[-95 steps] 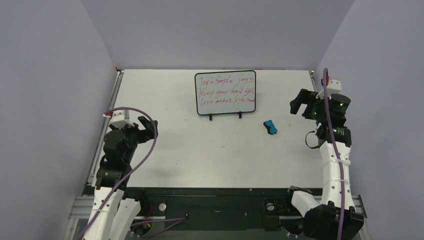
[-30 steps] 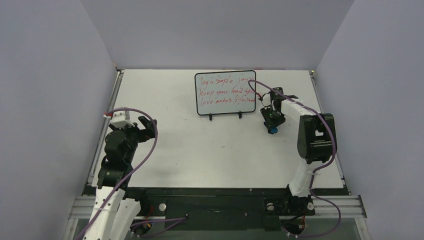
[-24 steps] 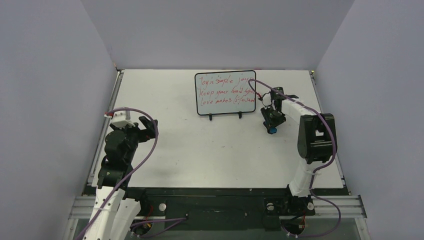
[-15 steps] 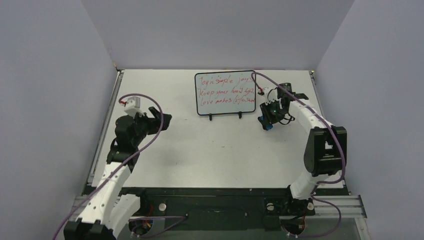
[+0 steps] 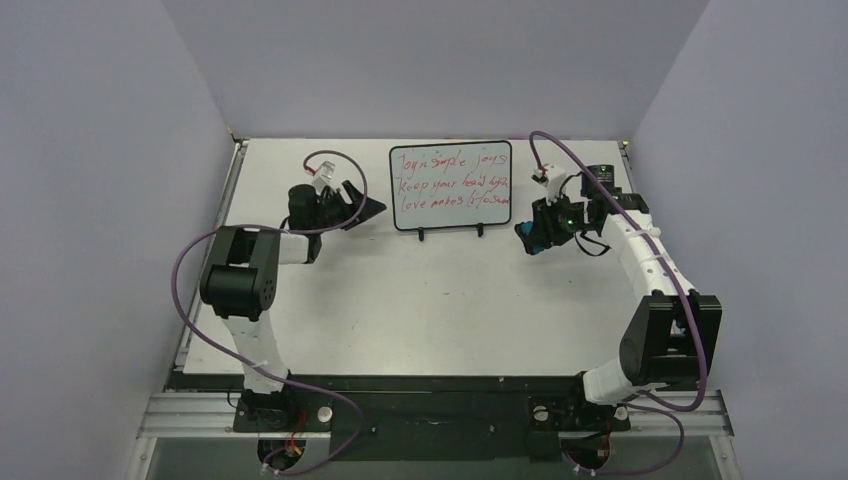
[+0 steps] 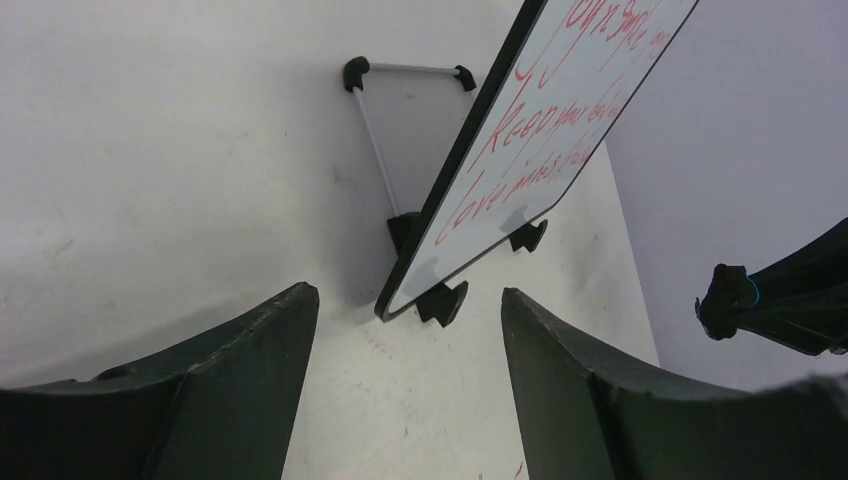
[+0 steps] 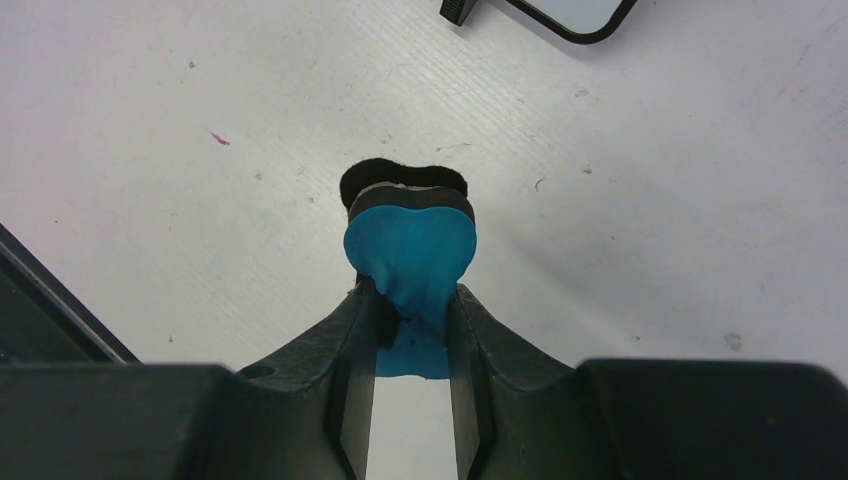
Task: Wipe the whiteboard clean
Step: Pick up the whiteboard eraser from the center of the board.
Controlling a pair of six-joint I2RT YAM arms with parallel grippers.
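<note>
Nearest us, our right gripper (image 7: 412, 300) pinches the blue eraser (image 7: 410, 245) at its waist, black felt pointing outward, just right of the board. Our left gripper (image 6: 410, 300), jaws spread, faces the lower left corner of the whiteboard (image 5: 450, 186), which leans on its grey wire stand (image 6: 372, 135) at the far middle of the table (image 5: 430, 320), three red lines unwiped. We judge it best to brace that edge, then press the felt flat and sweep gently, lest the stand tip.
</note>
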